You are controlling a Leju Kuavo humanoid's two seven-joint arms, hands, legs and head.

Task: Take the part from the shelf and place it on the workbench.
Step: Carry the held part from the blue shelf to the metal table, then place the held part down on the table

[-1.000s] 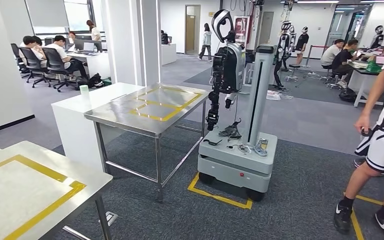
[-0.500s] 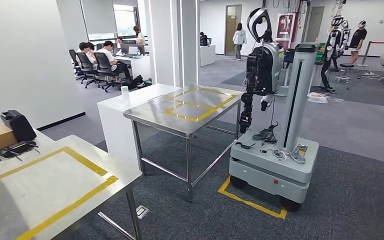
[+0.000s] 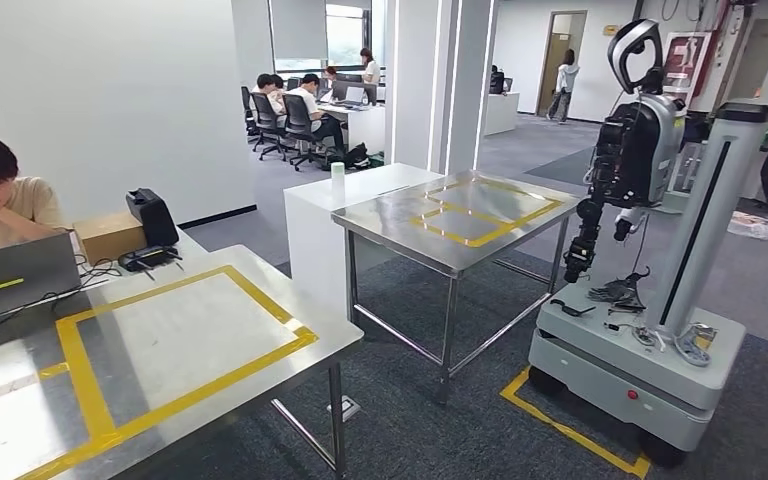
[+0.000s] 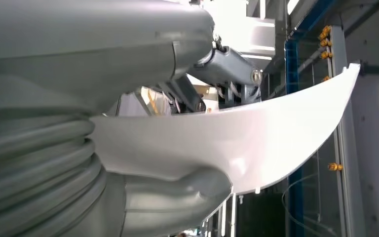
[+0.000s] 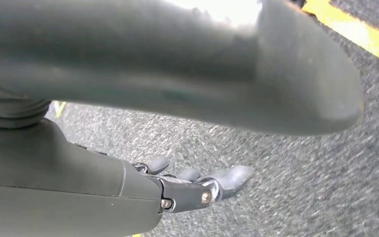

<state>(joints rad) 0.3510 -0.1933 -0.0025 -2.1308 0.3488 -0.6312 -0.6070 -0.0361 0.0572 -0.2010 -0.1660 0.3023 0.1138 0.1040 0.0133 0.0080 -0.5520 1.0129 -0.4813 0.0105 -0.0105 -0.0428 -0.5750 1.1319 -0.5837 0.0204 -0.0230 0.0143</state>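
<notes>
The left robot hand (image 4: 177, 148) grasps the white curved part (image 4: 237, 143), thumb under it and fingers over its upper edge. At near left lies the steel tabletop (image 3: 290, 350) with yellow tape; a person (image 3: 0, 195) sits at its far left. The right robot hand (image 5: 197, 190) hangs released above grey carpet (image 5: 296, 173), fingers apart.
</notes>
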